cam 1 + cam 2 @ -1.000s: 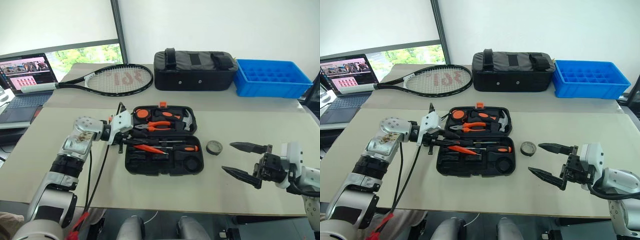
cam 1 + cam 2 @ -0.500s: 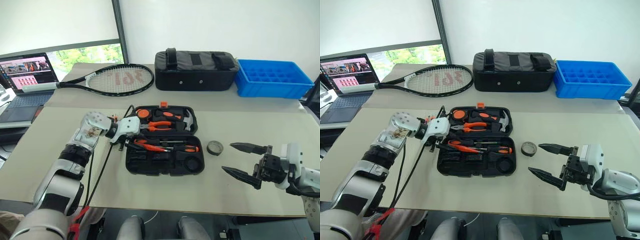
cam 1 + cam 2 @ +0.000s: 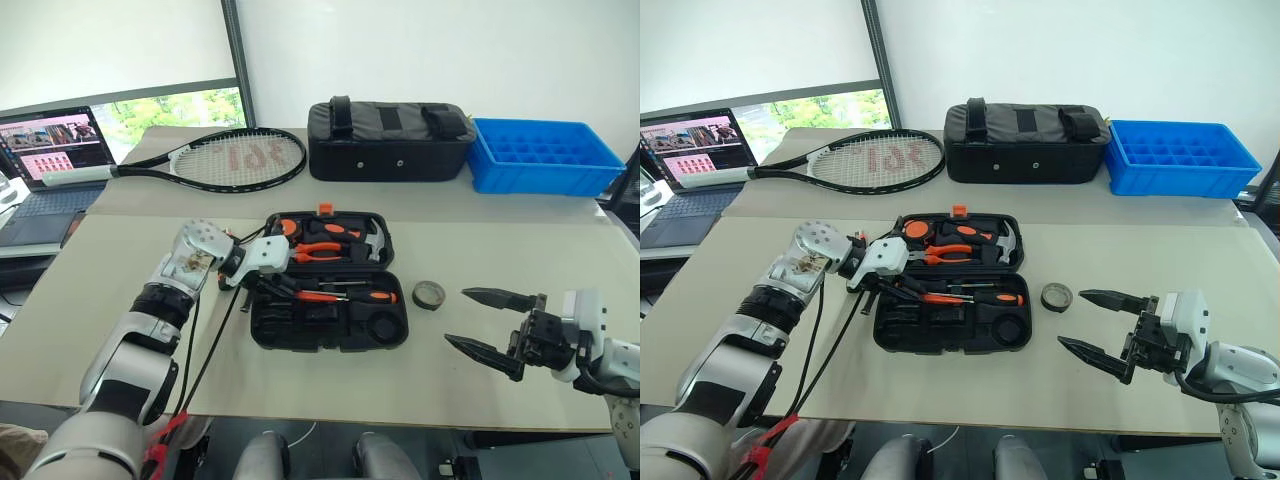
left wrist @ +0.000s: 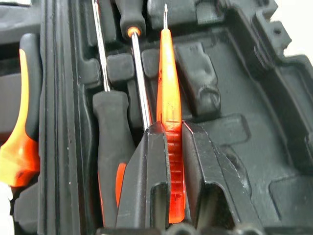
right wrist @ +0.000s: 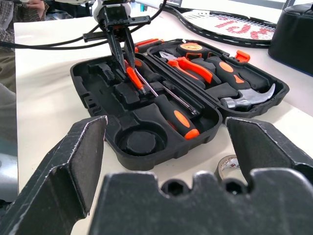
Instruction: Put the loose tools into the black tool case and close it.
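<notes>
Jaws of left gripper (image 4: 173, 166) around orange screwdriver (image 4: 167, 93)

case (image 3: 330, 320): showing matt black moulded plastic
screwdriver (image 4: 168, 122): glowing as glossy translucent orange plastic, bare metal tip
hammer head (image 5: 247, 100): shining as polished metal
bag (image 3: 390, 140): looking like black cloth
tray (image 3: 545, 155): gleaming as smooth blue plastic

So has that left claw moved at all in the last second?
Yes. The left gripper, pinching an orange tool, moved right, over the black tool case.
</notes>
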You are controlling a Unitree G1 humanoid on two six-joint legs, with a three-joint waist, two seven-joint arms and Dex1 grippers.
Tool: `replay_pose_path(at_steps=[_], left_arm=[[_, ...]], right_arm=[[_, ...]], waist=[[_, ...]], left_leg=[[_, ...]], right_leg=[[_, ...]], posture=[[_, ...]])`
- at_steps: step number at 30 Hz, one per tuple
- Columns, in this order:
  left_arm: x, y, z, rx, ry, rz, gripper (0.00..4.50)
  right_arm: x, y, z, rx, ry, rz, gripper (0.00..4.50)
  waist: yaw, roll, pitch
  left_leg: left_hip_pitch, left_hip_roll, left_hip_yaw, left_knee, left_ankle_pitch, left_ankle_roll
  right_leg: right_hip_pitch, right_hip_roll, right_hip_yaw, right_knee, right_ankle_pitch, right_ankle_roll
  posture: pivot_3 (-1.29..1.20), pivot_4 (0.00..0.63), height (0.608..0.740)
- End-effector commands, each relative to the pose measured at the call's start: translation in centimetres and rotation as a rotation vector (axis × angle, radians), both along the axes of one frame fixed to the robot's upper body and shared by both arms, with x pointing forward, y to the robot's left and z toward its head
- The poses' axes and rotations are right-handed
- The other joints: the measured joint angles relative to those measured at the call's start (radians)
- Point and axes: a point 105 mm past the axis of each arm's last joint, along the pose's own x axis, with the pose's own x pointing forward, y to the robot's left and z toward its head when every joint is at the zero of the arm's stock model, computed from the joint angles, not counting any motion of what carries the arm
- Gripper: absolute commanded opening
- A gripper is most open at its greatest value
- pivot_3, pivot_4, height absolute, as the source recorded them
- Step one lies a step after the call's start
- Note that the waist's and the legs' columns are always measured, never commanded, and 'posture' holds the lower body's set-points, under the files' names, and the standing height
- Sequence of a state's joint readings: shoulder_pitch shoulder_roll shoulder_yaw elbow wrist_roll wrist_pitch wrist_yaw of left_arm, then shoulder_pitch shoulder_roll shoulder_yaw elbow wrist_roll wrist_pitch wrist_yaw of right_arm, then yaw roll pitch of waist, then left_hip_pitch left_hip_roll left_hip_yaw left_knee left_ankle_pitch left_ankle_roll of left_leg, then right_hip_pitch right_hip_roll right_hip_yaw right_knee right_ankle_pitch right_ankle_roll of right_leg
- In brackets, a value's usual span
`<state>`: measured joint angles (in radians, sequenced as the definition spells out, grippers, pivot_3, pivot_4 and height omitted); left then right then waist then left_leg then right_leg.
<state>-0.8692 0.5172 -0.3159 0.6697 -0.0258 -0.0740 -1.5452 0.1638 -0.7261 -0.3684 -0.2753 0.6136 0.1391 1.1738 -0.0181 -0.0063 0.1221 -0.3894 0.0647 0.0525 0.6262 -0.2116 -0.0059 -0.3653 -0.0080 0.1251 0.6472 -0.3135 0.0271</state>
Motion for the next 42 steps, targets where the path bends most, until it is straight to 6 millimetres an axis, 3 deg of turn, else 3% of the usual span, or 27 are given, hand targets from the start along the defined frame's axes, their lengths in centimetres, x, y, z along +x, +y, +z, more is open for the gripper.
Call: replay_pose_path(at_steps=[1, 5, 12, 17, 33, 42], left_arm=[[0.7, 0.8, 2.8, -0.042, -0.043, 0.043, 0.0], [-1.2, 2.0, 2.4, 0.039, 0.037, 0.036, 0.0], [-3.5, 1.0, 1.0, 0.077, 0.113, 0.072, 0.0], [-2.1, 1.8, -0.4, 0.144, 0.077, 0.192, 0.0], [-2.2, 1.0, -0.7, 0.204, 0.094, 0.157, 0.0], [-1.3, 1.0, -0.9, 0.193, 0.057, 0.181, 0.0]], right_arm=[[-0.1, 0.0, 1.4, 0.005, -0.066, 0.004, 4.5], [0.0, 0.1, 1.3, 0.003, -0.064, 0.01, 4.5], [0.2, 0.4, 1.2, 0.008, -0.062, 0.026, 4.5], [0.3, 0.4, 1.2, 0.002, -0.061, 0.033, 4.5], [0.3, 0.3, 1.3, 0.0, -0.069, 0.028, 4.5], [0.3, 0.2, 1.2, -0.001, -0.072, 0.022, 4.5]], waist=[[0.0, 0.0, 0.0], [-0.005, 0.0, 0.0], [0.004, 0.001, -0.001], [0.004, 0.001, 0.0], [0.0, 0.002, -0.001], [0.0, 0.001, 0.0]], left_leg=[[0.0, 0.0, 0.0, 0.0, 0.0, 0.0], [0.0, 0.0, 0.0, 0.0, 0.0, 0.0], [0.0, 0.0, 0.0, 0.0, 0.0, 0.0], [0.001, 0.0, -0.001, 0.0, 0.0, 0.0], [0.001, 0.0, -0.001, 0.0, 0.0, 0.0], [0.001, 0.0, -0.001, 0.0, 0.0, 0.0]], right_leg=[[0.0, 0.0, 0.0, 0.0, 0.0, 0.0], [0.0, 0.0, 0.0, 0.0, 0.0, 0.0], [0.0, 0.0, 0.0, 0.0, 0.0, 0.0], [0.001, 0.0, 0.0, 0.0, 0.0, 0.0], [0.002, 0.0, 0.0, 0.0, 0.0, -0.001], [0.002, 0.0, 0.0, 0.0, 0.0, -0.001]], posture=[[0.0, 0.15, 0.708], [0.0, 0.15, 0.708], [0.0, 0.15, 0.708], [0.0, 0.15, 0.708], [0.0, 0.15, 0.708], [0.0, 0.15, 0.708]])
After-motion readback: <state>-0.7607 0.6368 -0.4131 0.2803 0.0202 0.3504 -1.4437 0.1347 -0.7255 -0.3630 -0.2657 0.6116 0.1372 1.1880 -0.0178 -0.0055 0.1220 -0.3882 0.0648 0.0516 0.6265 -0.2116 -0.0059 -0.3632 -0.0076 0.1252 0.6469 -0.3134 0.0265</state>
